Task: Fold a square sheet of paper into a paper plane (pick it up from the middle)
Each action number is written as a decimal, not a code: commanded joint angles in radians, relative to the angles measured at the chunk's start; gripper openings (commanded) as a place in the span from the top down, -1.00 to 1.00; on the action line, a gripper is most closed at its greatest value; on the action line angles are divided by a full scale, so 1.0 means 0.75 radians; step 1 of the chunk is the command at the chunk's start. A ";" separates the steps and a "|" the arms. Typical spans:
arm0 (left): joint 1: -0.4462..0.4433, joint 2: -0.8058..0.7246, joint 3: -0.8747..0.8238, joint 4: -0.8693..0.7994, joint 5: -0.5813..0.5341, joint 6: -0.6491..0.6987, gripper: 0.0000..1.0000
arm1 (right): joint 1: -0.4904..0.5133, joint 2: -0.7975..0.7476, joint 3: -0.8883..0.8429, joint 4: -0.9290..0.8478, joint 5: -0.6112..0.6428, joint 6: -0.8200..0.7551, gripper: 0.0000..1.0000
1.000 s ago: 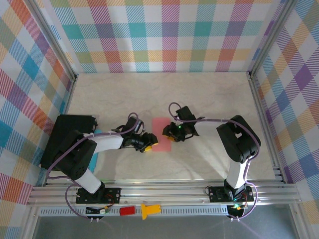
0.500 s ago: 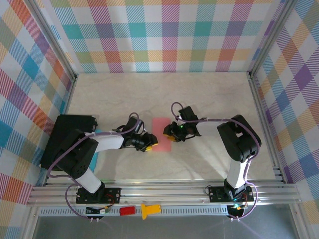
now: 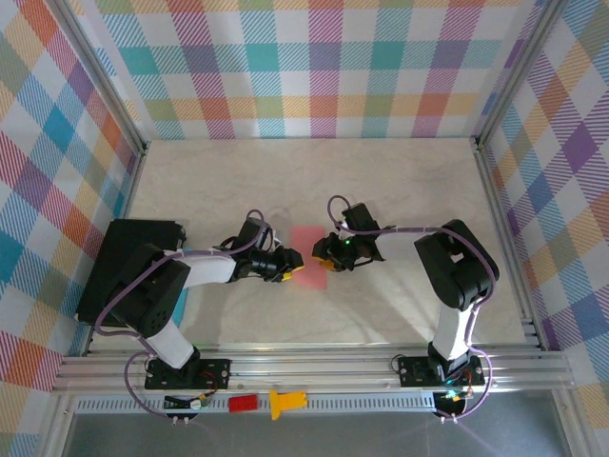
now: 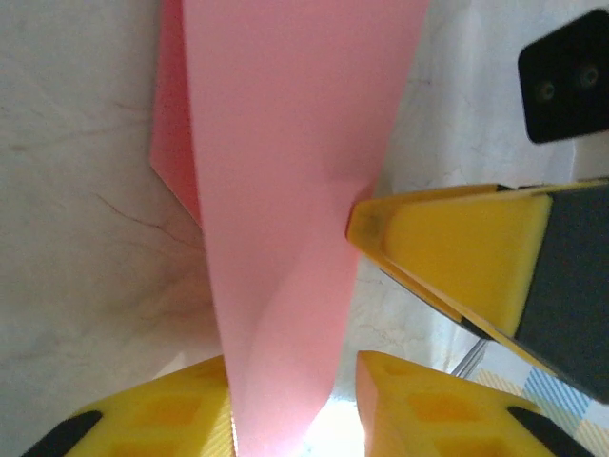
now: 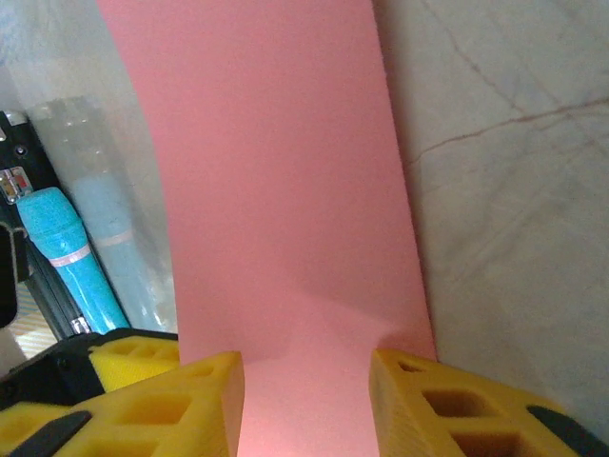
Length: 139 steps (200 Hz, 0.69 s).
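Two small plastic bits, a red block (image 3: 243,403) and a yellow piece (image 3: 283,403), sit on the rail (image 3: 381,403) at the near edge, well apart from the work and seemingly no part of it. Past the arm bases (image 3: 187,369), the left fingers (image 4: 157,424) and right fingers (image 5: 166,405) face each other from opposite sides over the middle of the surface (image 3: 409,190), with the salmon-pink sheet of paper (image 3: 310,255) between them. From above it reads as a rectangle rather than a square (a darker layer under one edge in the left wrist view suggests it is doubled over). The left fingers stand apart, the paper running through their gap with light showing beside one of them, likely so they can close on a fold. The right fingers stand over the paper, which is wider than their gap; whether they squeeze it cannot be told. One right finger's tip touches the paper's edge, probably steadying it. Beyond lies bare marbled surface, then checked walls (image 3: 314,57)
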 commanded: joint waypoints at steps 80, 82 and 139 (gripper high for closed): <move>0.082 0.074 0.064 0.033 0.043 0.030 0.61 | 0.000 0.014 -0.045 -0.001 0.021 -0.078 0.15; 0.082 0.077 0.063 0.042 0.048 0.029 0.62 | 0.001 0.014 -0.046 -0.001 0.021 -0.080 0.15; 0.092 0.134 0.080 0.086 0.083 0.012 0.86 | 0.000 -0.015 -0.052 0.032 0.024 -0.116 0.13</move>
